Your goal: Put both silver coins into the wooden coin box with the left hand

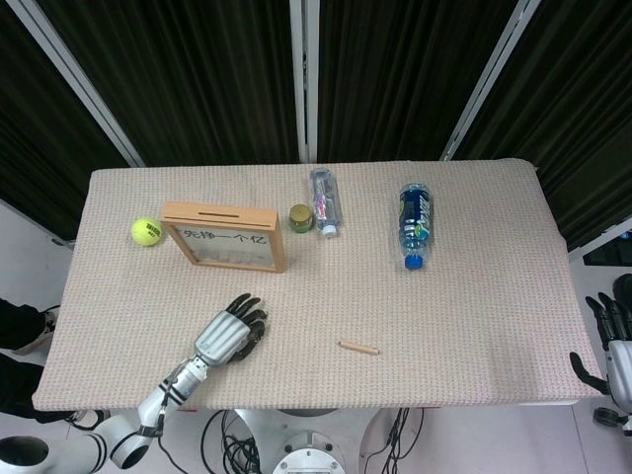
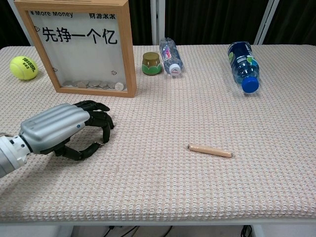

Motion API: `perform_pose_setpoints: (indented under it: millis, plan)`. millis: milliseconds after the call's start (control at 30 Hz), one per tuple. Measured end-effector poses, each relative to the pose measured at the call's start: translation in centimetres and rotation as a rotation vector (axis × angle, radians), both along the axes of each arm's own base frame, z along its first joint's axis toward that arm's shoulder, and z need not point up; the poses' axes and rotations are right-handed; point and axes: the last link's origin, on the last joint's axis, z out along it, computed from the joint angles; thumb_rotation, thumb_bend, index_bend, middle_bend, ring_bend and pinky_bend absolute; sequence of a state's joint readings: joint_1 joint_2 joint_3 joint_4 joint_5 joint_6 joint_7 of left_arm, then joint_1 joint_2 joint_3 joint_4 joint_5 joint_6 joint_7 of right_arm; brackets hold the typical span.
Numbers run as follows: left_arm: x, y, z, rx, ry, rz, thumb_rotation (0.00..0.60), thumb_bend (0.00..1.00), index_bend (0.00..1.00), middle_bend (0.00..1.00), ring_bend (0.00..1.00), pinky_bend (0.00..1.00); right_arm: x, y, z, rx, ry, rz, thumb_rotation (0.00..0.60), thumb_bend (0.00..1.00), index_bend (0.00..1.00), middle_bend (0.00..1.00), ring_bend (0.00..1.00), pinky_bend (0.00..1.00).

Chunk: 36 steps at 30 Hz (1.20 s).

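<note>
Chest view shows the left hand [image 2: 69, 129] low on the table [image 2: 197, 187] near its front left edge, palm down, its fingers curled with the thumb drawn in under them. A small silver coin [image 2: 100, 144] seems to sit between thumb and fingertip, but it is too small to be sure. The wooden coin box [image 1: 225, 237] stands upright toward the back left, near the tennis ball [image 1: 145, 231]. The right hand [image 1: 614, 348] hangs beyond the table's right edge, fingers apart, empty.
</note>
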<state>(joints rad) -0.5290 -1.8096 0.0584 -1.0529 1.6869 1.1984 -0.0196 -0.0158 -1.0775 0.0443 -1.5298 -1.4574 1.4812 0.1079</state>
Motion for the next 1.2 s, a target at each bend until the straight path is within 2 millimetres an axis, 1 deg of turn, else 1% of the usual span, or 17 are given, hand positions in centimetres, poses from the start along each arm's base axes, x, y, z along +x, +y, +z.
perform_pose_setpoints:
  millis: [300,400,567,767,900,1067,1200]
  plan:
    - [0.2,0.1,0.3,0.022,-0.009,-0.010,0.600,0.29,0.52,0.24,0.08,0.11,0.0,0.0,0.1,-0.001,-0.002,0.002,0.600,0.29,0.00,0.00,0.00,0.00]
    - [0.2,0.2,0.5,0.034,-0.007,-0.016,0.600,0.30,0.53,0.24,0.08,0.12,0.0,0.0,0.1,-0.002,-0.002,0.003,0.600,0.29,0.00,0.00,0.00,0.00]
    - [0.2,0.4,0.6,0.041,-0.009,-0.017,0.600,0.30,0.53,0.24,0.08,0.12,0.1,0.0,0.1,-0.002,-0.001,0.005,0.600,0.29,0.00,0.00,0.00,0.00]
    - [0.1,0.4,0.8,0.055,0.006,-0.030,0.600,0.30,0.49,0.24,0.08,0.13,0.1,0.0,0.1,0.000,0.001,0.003,0.600,0.29,0.00,0.00,0.00,0.00]
    - [0.1,0.5,1.0,0.078,0.025,-0.043,0.600,0.30,0.49,0.24,0.08,0.14,0.1,0.0,0.1,0.004,0.002,0.002,0.600,0.29,0.00,0.00,0.00,0.00]
    - [0.0,0.6,1.2,0.091,0.037,-0.048,0.600,0.33,0.52,0.25,0.08,0.15,0.0,0.1,0.0,0.008,0.002,-0.001,0.600,0.29,0.00,0.00,0.00,0.00]
    - [-0.1,0.6,1.3,0.095,0.051,-0.053,0.600,0.38,0.54,0.25,0.08,0.15,0.0,0.1,0.0,0.007,0.001,-0.001,0.600,0.29,0.00,0.00,0.00,0.00]
